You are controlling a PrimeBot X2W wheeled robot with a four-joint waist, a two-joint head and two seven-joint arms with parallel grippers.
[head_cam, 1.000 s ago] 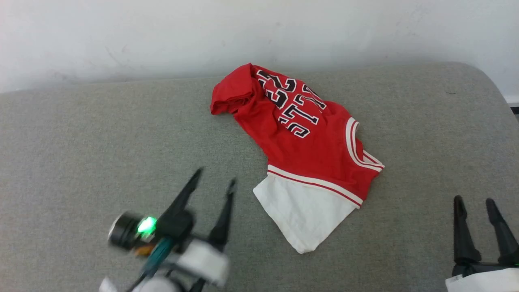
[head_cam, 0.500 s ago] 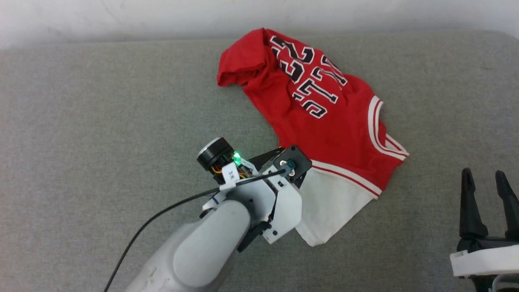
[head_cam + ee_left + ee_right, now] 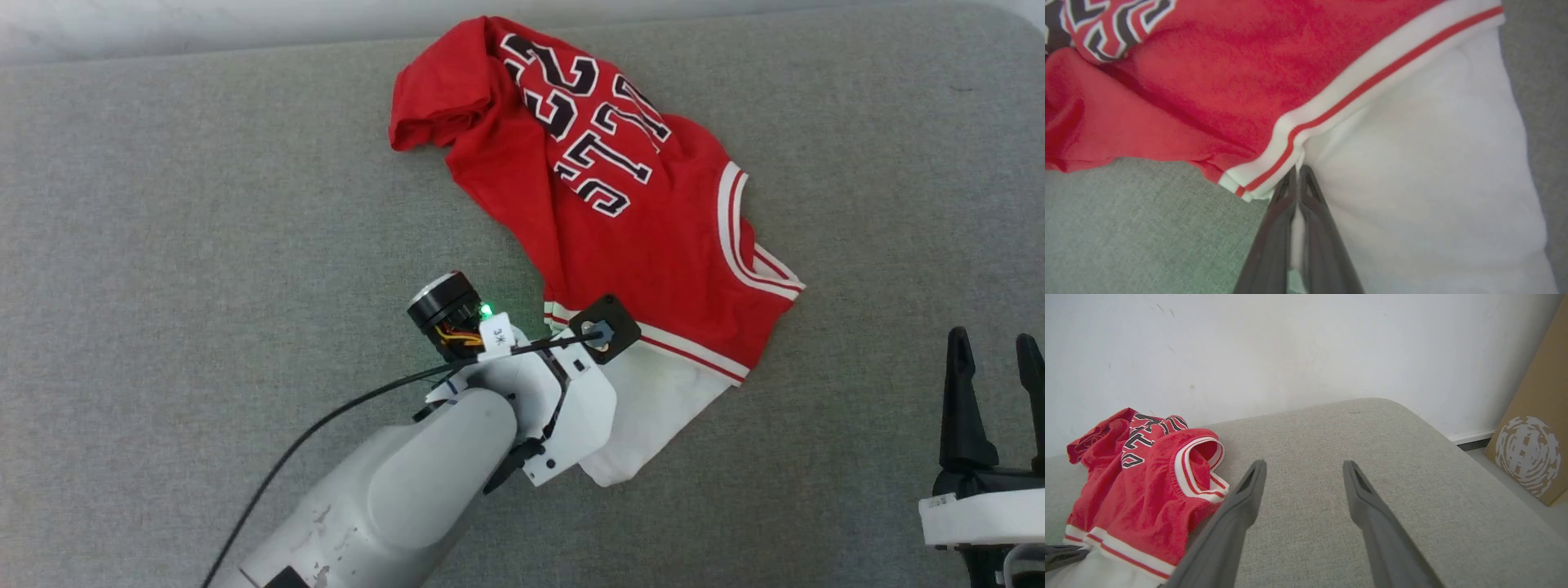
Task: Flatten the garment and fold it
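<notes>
I'm looking at a broad grey woven-fabric cushion [image 3: 163, 204], a crumpled red T-shirt [image 3: 620, 245] with black-and-white lettering and a white sleeve lying at its far middle, my left gripper [image 3: 1298, 173] pinched together on the sleeve's left edge just beside the striped band, my right gripper [image 3: 992, 335] at the near right, fingers apart, empty, well apart from the shirt

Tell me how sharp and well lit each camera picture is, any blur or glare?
Head view: sharp, even light, no glare on the garment. Left wrist view: close and soft, left tool blurred. Right wrist view: crisp cushion, right tool slightly soft.
</notes>
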